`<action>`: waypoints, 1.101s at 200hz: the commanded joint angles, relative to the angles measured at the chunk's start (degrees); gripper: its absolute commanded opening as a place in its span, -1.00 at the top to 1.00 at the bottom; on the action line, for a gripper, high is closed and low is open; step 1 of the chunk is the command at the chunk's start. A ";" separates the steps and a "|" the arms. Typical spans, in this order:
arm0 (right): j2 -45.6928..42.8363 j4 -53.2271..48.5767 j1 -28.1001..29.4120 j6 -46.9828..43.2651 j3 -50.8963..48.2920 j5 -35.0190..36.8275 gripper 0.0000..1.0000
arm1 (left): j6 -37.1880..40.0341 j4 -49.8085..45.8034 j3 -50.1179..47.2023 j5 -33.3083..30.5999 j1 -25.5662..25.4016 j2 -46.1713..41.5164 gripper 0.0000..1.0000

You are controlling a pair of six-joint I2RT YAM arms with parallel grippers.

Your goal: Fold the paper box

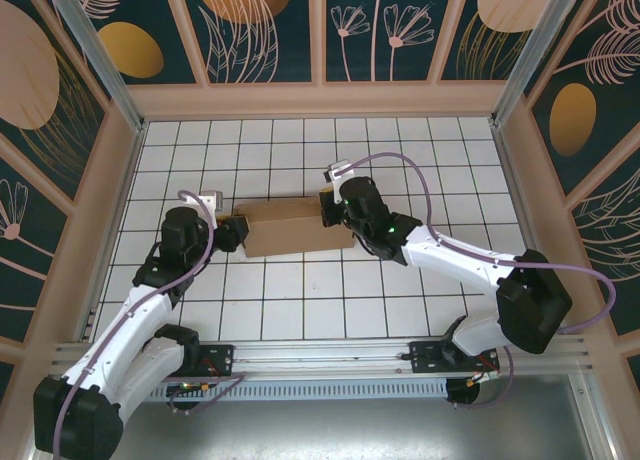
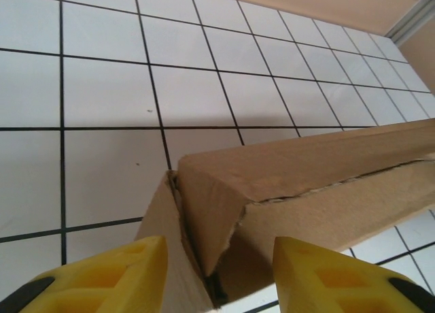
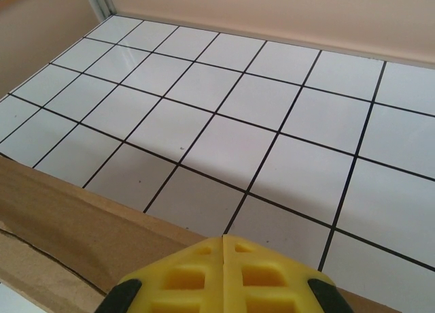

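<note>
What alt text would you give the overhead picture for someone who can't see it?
A brown paper box lies on a white tiled table with a robot arm at each end: the left gripper at its left end, the right gripper at its right. Dark panels with leaf patterns wall the table in.

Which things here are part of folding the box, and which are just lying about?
Part of the job:
- box
- left gripper, open around one end of it
- right gripper, shut, at the other end

Not part of it:
- table
- walls
Both are fixtures rather than loose items.
</note>
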 commanded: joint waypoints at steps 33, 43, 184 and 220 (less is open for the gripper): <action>1.32 -2.22 0.73 1.70 -1.40 4.47 0.86 | 0.34 -4.31 1.45 2.55 -0.23 -3.53 0.02; 1.39 -2.24 0.73 1.70 -1.23 4.83 0.85 | -0.48 -3.92 0.91 3.52 -0.25 -3.86 0.00; 2.16 -4.26 0.73 1.95 0.80 5.55 0.75 | -11.17 2.78 8.40 -8.54 -0.28 -0.65 -0.07; 2.38 -4.41 0.75 2.21 0.47 5.35 0.74 | -13.91 8.95 5.05 -6.07 -0.24 3.33 0.02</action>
